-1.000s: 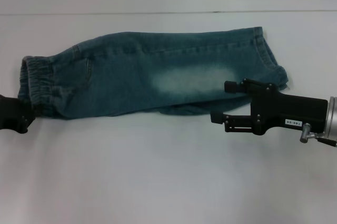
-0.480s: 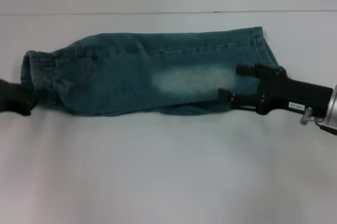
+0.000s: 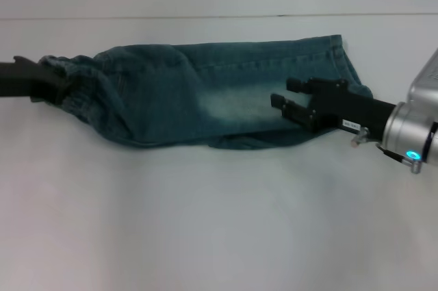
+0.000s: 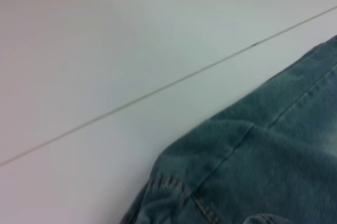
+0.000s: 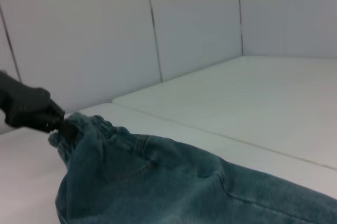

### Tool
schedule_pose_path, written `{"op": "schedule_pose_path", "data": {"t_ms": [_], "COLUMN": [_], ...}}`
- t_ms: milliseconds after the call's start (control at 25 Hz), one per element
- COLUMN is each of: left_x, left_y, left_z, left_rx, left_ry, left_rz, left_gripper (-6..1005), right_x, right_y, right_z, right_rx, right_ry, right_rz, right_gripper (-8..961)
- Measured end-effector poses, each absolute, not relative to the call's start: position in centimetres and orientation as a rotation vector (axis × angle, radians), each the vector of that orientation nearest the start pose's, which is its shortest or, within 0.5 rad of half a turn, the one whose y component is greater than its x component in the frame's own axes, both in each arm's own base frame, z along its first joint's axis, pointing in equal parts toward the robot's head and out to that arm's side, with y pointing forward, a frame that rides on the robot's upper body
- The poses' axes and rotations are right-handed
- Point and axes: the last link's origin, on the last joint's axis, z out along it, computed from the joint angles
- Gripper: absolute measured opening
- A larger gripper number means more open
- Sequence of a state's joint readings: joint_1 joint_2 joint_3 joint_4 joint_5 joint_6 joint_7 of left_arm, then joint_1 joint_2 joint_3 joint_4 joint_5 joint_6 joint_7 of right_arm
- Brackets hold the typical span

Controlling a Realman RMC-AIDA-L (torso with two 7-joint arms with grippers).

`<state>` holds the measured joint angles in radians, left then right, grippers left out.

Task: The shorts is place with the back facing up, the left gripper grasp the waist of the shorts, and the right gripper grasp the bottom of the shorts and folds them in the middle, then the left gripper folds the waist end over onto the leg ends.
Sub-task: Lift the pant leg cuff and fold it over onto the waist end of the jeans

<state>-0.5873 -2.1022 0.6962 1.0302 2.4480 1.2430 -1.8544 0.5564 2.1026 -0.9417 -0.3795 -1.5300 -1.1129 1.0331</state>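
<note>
Garment: faded blue-green denim shorts with a gathered elastic waist lie lengthwise across the white table, already folded along the middle, waist at the left, leg hems at the right.
Waist end: bunched and raised off the table at the far left; the right wrist view shows the gathered band lifted and pinched.
Left gripper: the black left gripper reaches in from the left edge, fingers closed on the waistband.
Right gripper: the black right gripper sits over the pale, washed-out patch near the leg end; its fingers are spread a little and hold nothing.
Leg end: flat on the table, with the lower layer's edge showing along the near side.
Table seam: a thin dark line runs across the far side.
</note>
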Motion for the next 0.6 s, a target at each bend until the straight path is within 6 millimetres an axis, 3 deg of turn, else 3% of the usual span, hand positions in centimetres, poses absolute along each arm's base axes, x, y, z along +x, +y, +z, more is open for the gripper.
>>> {"op": "schedule_pose_path", "data": {"t_ms": [200,400,600], "left_x": [-25.2,-22.0,-18.4], "left_y": [40.2,40.9,41.7], "left_z": [6.3,6.2,5.4], "left_rx": [-2.385,-2.448,-2.486], "left_ry": [-0.792,-0.777,-0.743], "left_rz": [-0.033,-0.051,-0.058], "left_gripper": [48,54,59], "right_x": [26.3,26.4,25.8], "right_y": [36.3,37.4,37.8], "right_z": [-6.9,-9.2,-10.3], "right_rx": [-2.352,-2.304,-2.315], "right_ry": [0.487,0.452,0.438], "right_rz": [0.675,0.500,0.441], "right_gripper": [518,297,124]}}
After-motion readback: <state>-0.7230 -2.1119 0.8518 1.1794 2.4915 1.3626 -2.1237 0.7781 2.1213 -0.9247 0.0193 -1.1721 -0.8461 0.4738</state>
